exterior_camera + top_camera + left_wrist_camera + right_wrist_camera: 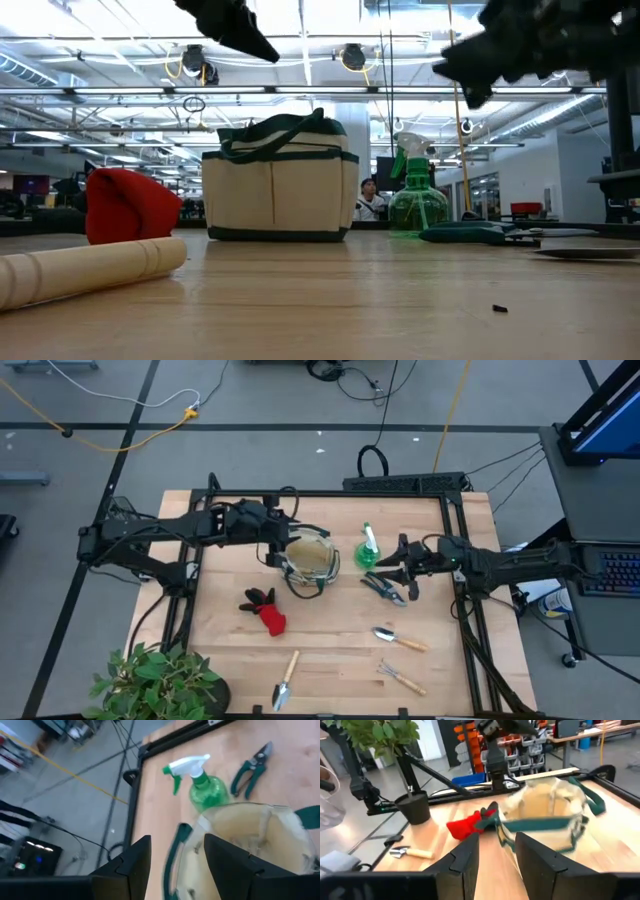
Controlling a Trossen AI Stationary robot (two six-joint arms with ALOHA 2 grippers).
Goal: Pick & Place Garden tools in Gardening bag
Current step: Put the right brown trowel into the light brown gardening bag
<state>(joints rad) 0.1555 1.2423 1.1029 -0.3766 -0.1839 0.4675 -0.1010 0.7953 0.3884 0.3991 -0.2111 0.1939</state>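
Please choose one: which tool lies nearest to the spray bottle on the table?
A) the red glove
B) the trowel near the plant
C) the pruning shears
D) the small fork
C: in the high view the shears lie just beside the spray bottle, while the glove, the trowel and the fork lie farther away.

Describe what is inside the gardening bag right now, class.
Seen from above, the gardening bag shows only bare beige lining, with no tool visible inside. Its rim, its handles and the left gripper at its edge cover part of the interior, so that part cannot be checked.
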